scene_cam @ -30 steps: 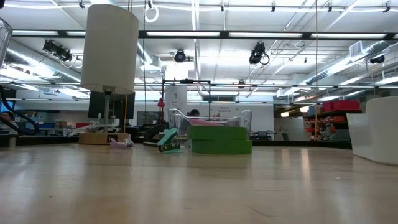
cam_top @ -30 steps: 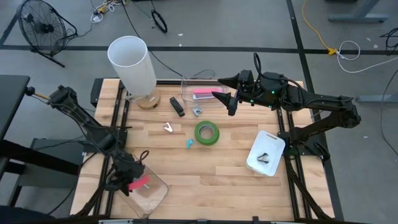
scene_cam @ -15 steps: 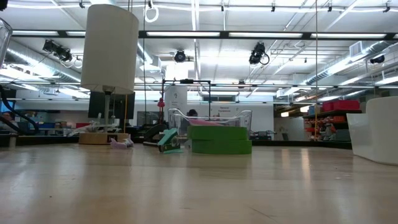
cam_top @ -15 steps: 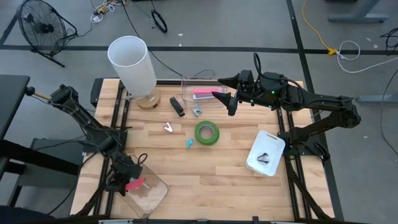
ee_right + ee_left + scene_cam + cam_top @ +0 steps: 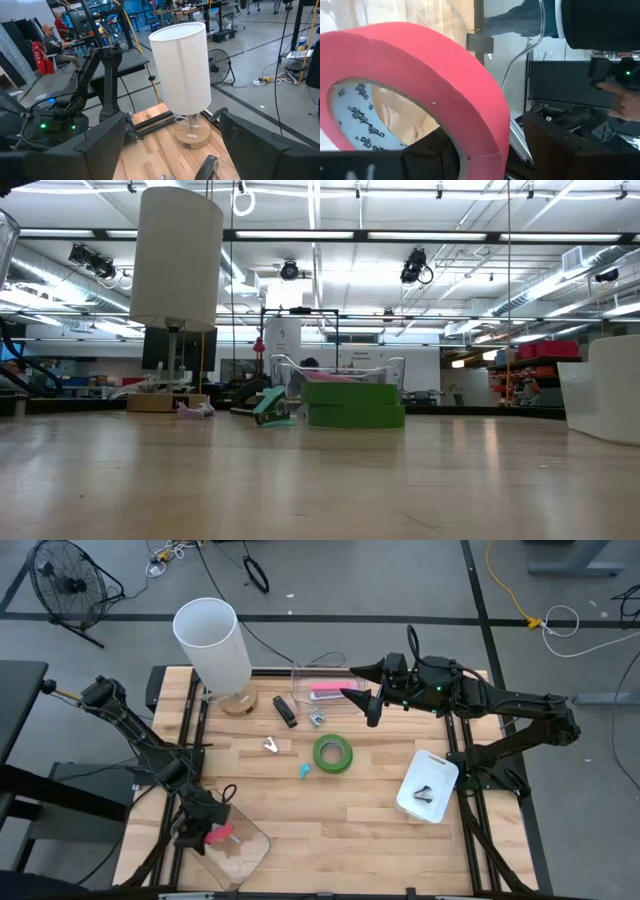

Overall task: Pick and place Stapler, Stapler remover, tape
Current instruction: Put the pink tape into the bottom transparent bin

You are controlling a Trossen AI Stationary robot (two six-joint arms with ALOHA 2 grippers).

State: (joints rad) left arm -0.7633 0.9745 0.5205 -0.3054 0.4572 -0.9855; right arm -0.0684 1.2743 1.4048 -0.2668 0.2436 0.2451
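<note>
Left gripper (image 5: 203, 830) sits over the clear container (image 5: 245, 850) at the table's near-left corner, its fingers loosely about the pink-red tape roll (image 5: 218, 834); whether they grip it cannot be told. The green tape roll (image 5: 333, 753) lies flat mid-table, nearer the right arm. Right gripper (image 5: 362, 697), fingers spread and empty, hovers just beyond that roll.

A grey floor (image 5: 330, 580) with dark seams surrounds the wooden table (image 5: 350, 810); a black fan (image 5: 62, 585) stands at 10 o'clock, a yellow cable (image 5: 505, 585) trails at 1 o'clock and a coiled black cable (image 5: 257, 575) lies at 12. A lamp with a white shade (image 5: 212, 640) stands at the table's 11 o'clock corner. Beyond it, strip lights (image 5: 330, 235) cross a high ceiling, and a seated person (image 5: 50, 37) works at a desk.
</note>
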